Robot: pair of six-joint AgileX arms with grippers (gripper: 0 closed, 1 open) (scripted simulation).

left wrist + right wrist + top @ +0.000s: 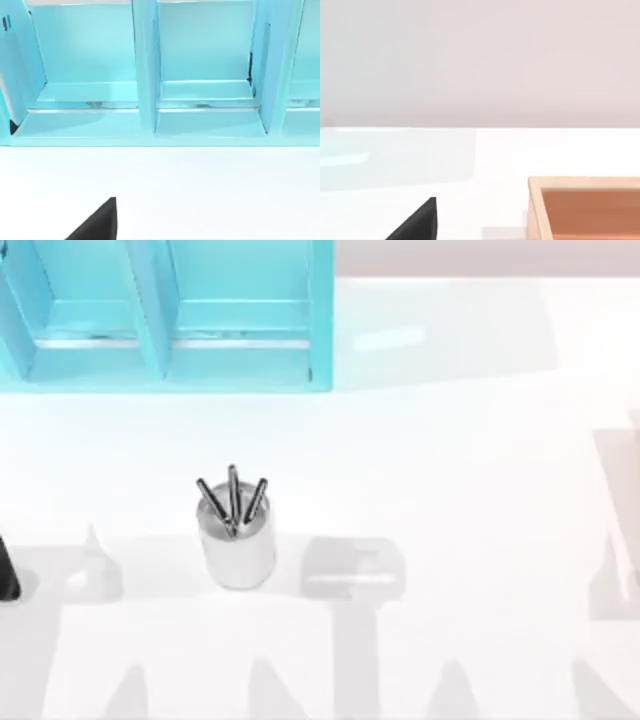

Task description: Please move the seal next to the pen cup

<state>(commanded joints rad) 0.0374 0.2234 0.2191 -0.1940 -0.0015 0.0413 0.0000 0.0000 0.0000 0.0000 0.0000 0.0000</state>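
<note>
The pen cup (238,545), a shiny silver cylinder with three dark pens (233,498) sticking out, stands upright left of the table's middle. The seal is out of view. A dark part of my left arm (6,572) sits at the table's far left edge, well left of the cup. A black tip of the left gripper (97,225) rises over the white tabletop, facing the shelf. A matching black tip of the right gripper (417,225) shows above the table, with a wooden box nearby.
A teal open shelf unit (165,315) with several compartments (200,65) stands along the back left. An orange wooden box (585,210) lies close to the right gripper. A flat grey shape (352,568) lies on the table right of the cup.
</note>
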